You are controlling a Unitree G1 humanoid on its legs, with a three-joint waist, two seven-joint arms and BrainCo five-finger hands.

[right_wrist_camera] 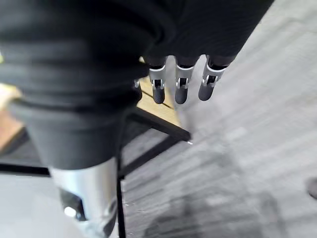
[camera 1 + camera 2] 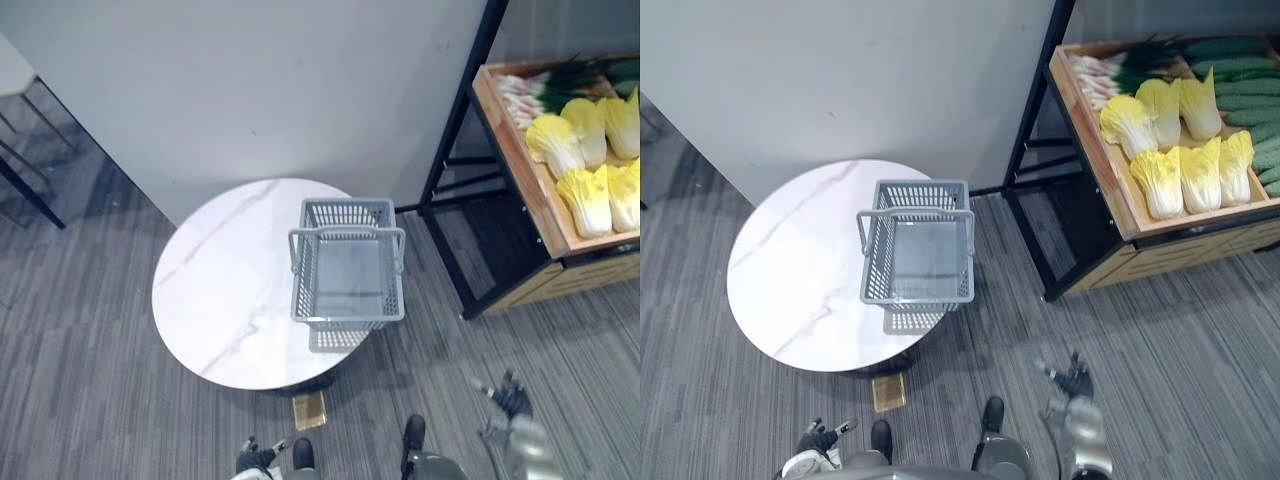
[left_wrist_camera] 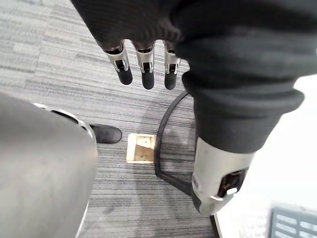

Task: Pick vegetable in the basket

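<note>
Ahead and off to the outer side of the right hand [image 2: 1072, 385] sits a tilted wooden crate [image 2: 1090, 130] on a black-framed shelf [image 2: 1032, 150], and the vegetables are in it. That hand hangs low over the carpet with its fingers straight and loose, holding nothing. In its own wrist view, part of the shelf's frame shows past the fingertips.

The left hand [image 2: 818, 438] hangs low on the far side of the body, equally slack and empty, and is well apart from the crate. The right arm is clearly the nearer one, so I judge the reach is its job.

Closest to the right hand is the front row of cabbages [image 2: 1180, 180]. They are pale yellow crinkled heads with white stem ends, packed side by side and touching. Their long axes seem to run from the crate's near rim towards its back, stems towards the hand. A grasp across the width of a head looks more natural than one from the end. Beyond them lie more cabbages, dark green cucumbers [image 2: 1240, 65] and white-stalked greens [image 2: 1100, 75].

Forward and inward of the right hand, the grey mesh basket [image 2: 917, 292] stands upright and empty near the edge of the round marble desk [image 2: 790, 280], handles raised.
</note>
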